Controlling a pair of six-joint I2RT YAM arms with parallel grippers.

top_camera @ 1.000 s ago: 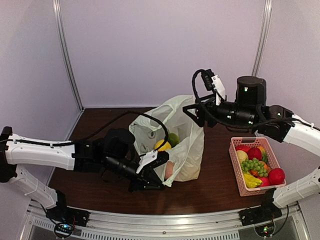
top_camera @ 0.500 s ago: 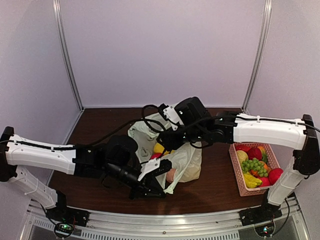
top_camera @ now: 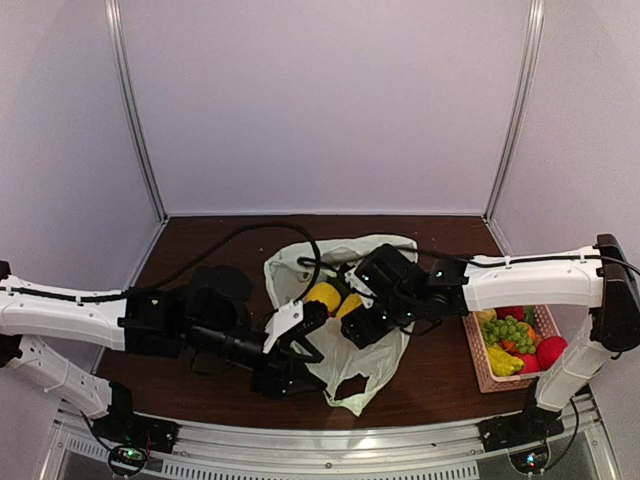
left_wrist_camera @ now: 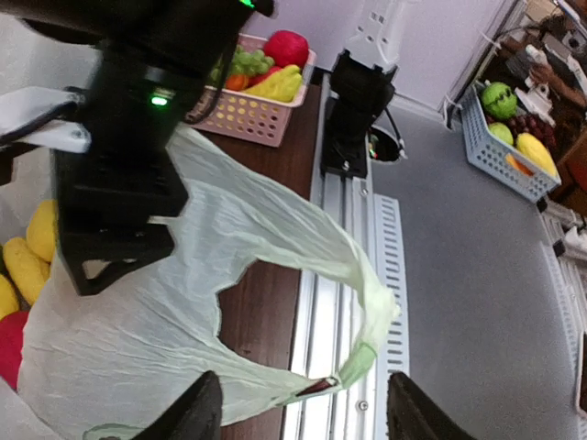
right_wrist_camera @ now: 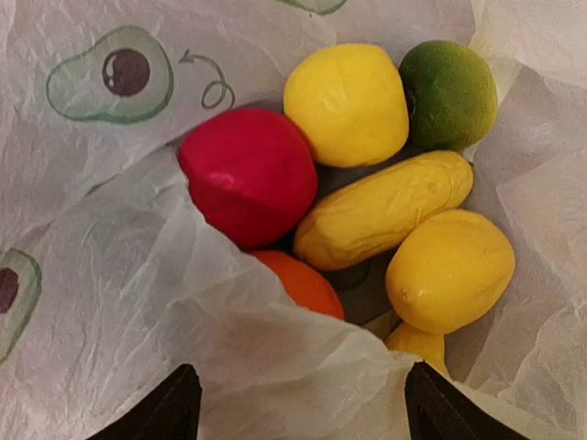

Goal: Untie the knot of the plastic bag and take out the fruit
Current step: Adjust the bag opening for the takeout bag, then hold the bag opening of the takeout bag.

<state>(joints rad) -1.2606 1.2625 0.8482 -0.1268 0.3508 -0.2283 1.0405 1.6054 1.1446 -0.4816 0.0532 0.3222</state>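
Over the middle of the dark worktop (top_camera: 190, 250), the plastic bag (top_camera: 380, 355) is seen lying slumped, its mouth pulled wide. From the right side, the right claw (right_wrist_camera: 299, 390) is held straight above that mouth, its fingers (right_wrist_camera: 174, 408) spread wide and nothing gripped between them; fruit and crinkled plastic show below.

Down inside, the fruit (right_wrist_camera: 385, 209) is laid bare. A round yellow piece (right_wrist_camera: 347, 103) is seen at the top and a long yellow one across the middle. Another plump yellow one (right_wrist_camera: 449, 270) is tucked beneath it, and an orange (right_wrist_camera: 301, 282) is half hidden under a fold of plastic. A red ball (right_wrist_camera: 248, 174) and a green lime (right_wrist_camera: 449, 92) are packed in with them, all touching. An avocado print (right_wrist_camera: 110, 73) can be made out on the bag wall.

At the near-left side, the left claw (left_wrist_camera: 303, 408) is held raised by the bag's edge, fingers apart. A handle loop (left_wrist_camera: 358, 302) is draped slack across the gap between them and is not pinched.

Off to the right, the pink basket (top_camera: 480, 372) is seen standing apart from the bag, filled with grapes and red fruit.
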